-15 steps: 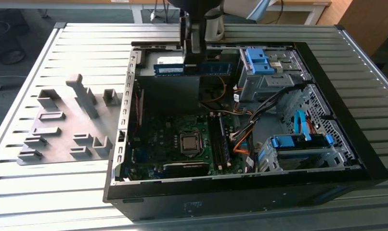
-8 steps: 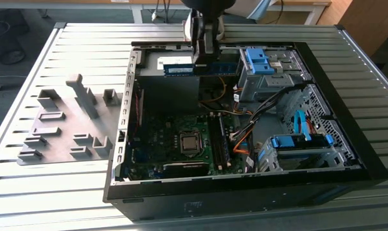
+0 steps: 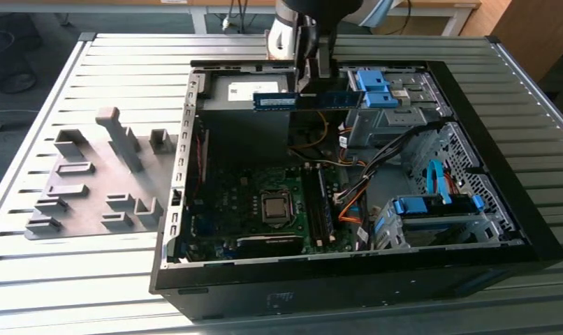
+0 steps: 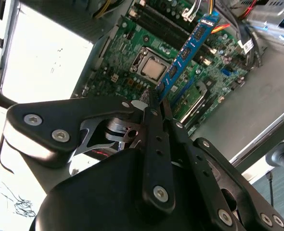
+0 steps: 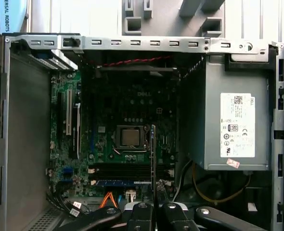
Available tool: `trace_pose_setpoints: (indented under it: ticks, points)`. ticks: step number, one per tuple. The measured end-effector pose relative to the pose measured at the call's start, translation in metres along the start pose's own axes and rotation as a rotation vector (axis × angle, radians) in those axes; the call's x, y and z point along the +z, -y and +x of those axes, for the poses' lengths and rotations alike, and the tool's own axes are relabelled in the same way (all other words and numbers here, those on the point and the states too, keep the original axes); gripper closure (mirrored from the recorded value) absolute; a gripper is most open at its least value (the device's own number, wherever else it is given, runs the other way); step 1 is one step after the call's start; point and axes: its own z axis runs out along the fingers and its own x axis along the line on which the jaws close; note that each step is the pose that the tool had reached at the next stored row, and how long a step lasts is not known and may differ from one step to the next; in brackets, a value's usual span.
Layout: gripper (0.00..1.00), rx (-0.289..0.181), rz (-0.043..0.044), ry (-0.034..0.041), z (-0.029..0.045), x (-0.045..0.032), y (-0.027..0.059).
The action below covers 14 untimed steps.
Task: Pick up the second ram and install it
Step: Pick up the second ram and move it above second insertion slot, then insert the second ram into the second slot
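Black, pin-jointed fingers of the gripper are pressed together near the middle of the second ram, pinching its two flat faces. In the exterior view the gripper holds the ram level and on edge above the open computer case, over the power supply end and well clear of the motherboard. In the first wrist view the stick appears edge-on as one thin line rising from the closed fingertips.

Handling, judged: one light, stiff, thin board, smooth-faced and fragile at its chips and contact edge; the safe hold is across the flat faces near the middle, as taken here.

Count: one ram in the grip; one blue stick seemingly already seated among the memory slots, whose number cannot be told; one processor socket; one power supply; one grey holder tray on the slatted table, with about ten blocks.
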Motion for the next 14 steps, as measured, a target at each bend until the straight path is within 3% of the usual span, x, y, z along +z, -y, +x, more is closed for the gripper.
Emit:
trace_pose_setpoints:
  ticks: [3, 14]
  points:
    - [0.86, 0.0, 0.0, -0.0001, 0.0, 0.0001, 0.0037]
    - [0.86, 0.0, 0.0001, 0.0, 0.0, 0.0001, 0.0039]
